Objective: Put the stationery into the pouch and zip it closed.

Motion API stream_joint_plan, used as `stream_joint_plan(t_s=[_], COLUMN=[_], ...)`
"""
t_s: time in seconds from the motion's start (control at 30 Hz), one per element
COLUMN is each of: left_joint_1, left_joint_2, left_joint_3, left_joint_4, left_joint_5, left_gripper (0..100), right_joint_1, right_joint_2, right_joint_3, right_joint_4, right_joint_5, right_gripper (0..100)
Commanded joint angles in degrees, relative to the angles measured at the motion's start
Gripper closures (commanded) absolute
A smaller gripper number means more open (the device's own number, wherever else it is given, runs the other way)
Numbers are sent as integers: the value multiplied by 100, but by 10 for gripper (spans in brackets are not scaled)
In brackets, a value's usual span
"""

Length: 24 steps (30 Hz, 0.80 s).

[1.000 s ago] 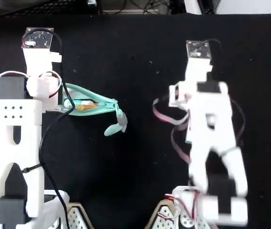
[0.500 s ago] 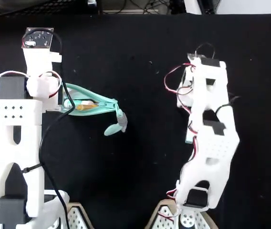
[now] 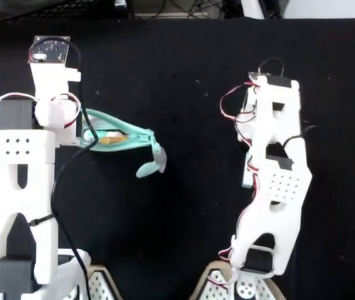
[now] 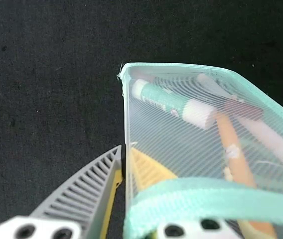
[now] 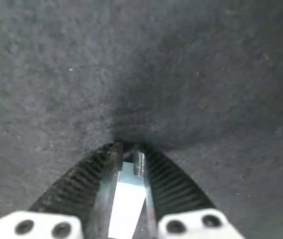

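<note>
Pouch (image 4: 181, 149), mint-green mesh, is held above the black table (image 3: 184, 62) beside the left arm, its mouth gaping in the high view (image 3: 118, 134). The left gripper (image 4: 125, 157) is pinched narrowly on the pouch's edge, with one finger outside and one seen through the mesh. Inside lie a glue stick (image 4: 169, 102), an orange pencil (image 4: 233, 149) and a white pen (image 4: 266, 134). Well apart, the right gripper (image 5: 126, 147) points down at the cloth, fingers almost together around a pale strip (image 5: 126, 199).
</note>
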Motion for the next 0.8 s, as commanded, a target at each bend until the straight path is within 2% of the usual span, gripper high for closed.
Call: stream_joint_plan(t_s=[0.0, 0.27, 0.47, 0.63, 0.77], left_joint_1=[-13, -13, -13, -13, -13], left_joint_2=[185, 185, 185, 185, 185], left_joint_3=[400, 400, 391, 391, 400], left_joint_4=[-97, -97, -105, -105, -105], left_joint_5=[0, 0, 0, 0, 0], left_gripper=[970, 970, 970, 970, 970], right_joint_1=[-510, -44, -18, -97, -97], right_joint_2=[48, -1640, -2879, -3152, -2949], right_joint_3=[-92, 743, 2343, 3345, 3556], right_joint_4=[-35, -114, -264, -1055, -1451], right_joint_5=[79, 369, 774, 571, 281], right_gripper=[985, 968, 762, 848, 856])
